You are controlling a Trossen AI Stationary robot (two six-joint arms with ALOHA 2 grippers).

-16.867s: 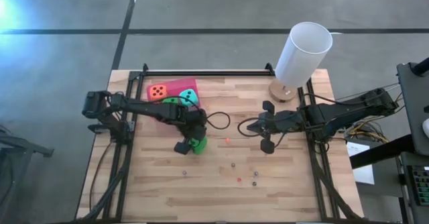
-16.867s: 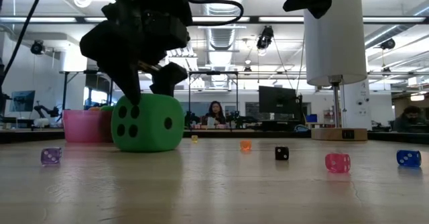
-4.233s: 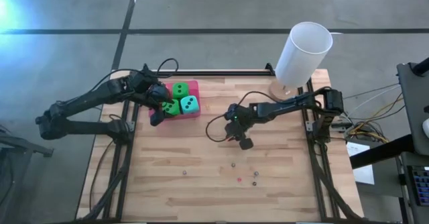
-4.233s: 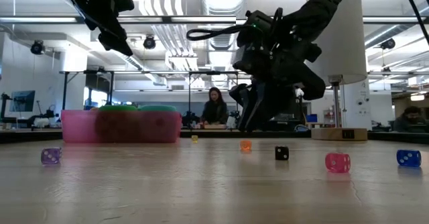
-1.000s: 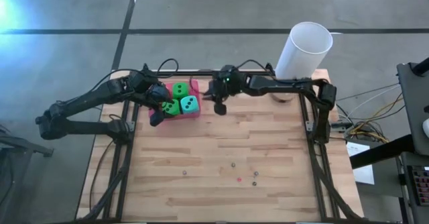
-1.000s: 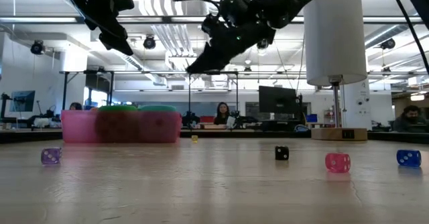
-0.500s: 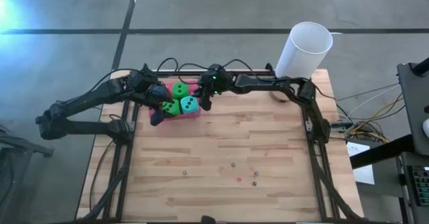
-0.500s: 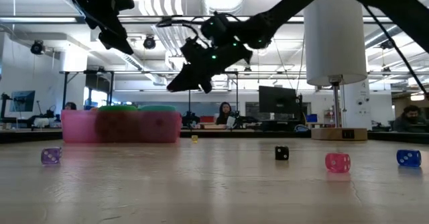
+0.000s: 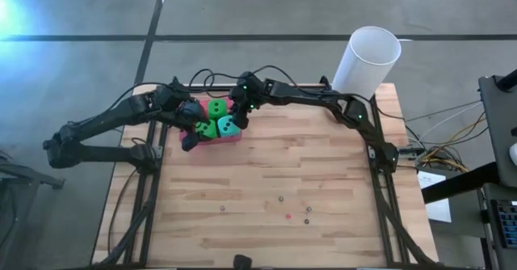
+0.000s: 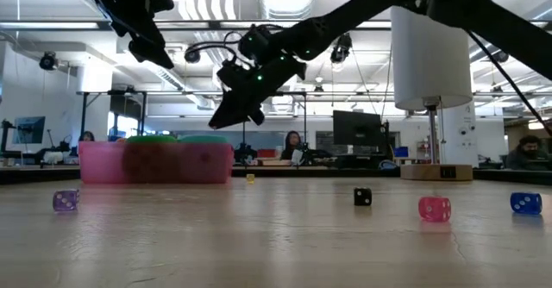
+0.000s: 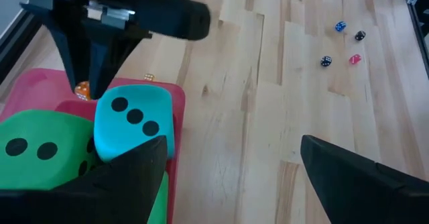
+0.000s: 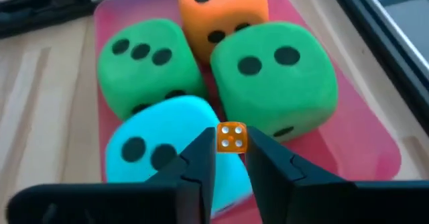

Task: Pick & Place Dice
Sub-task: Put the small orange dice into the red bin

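— Where were the dice?
— All four dice [image 12: 201, 76] sat packed in the pink tray [image 9: 234, 137]. The right gripper [image 12: 231, 158] hung over it, jaws narrow on a tiny orange die [image 12: 232, 137].
— The left gripper [image 11: 231, 163]?
— Beside the tray, jaws wide; small dice [image 11: 345, 44] lay well away on the surface [image 9: 323, 173].

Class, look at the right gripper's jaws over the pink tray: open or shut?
Shut on the small orange die, nipped between the right gripper tips above the teal die in the pink tray.
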